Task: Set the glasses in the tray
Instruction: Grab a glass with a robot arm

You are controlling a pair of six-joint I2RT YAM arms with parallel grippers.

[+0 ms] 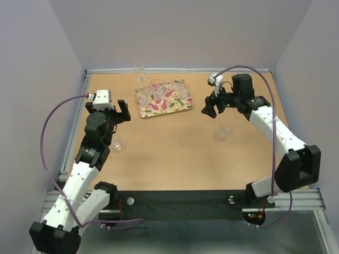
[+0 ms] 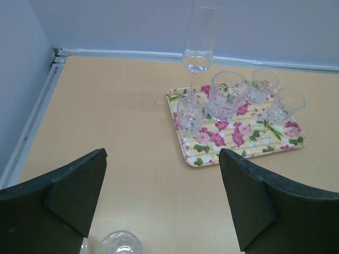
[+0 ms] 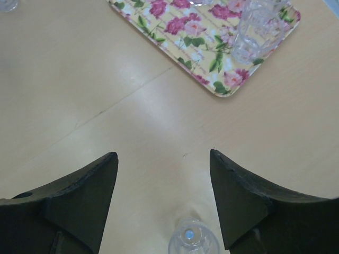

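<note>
The flowered tray lies at the back middle of the table with several clear glasses on it, such as one at its back. In the left wrist view the tray holds a wide glass and smaller ones. One loose glass stands beside the left arm, another to the right of centre. My left gripper hangs open and empty left of the tray. My right gripper is open and empty just right of the tray, apart from the loose glass below it.
A tall stemmed flute stands on the tray at its back left corner, also seen in the left wrist view. Walls close the table at the back and both sides. A metal rail runs along the left edge.
</note>
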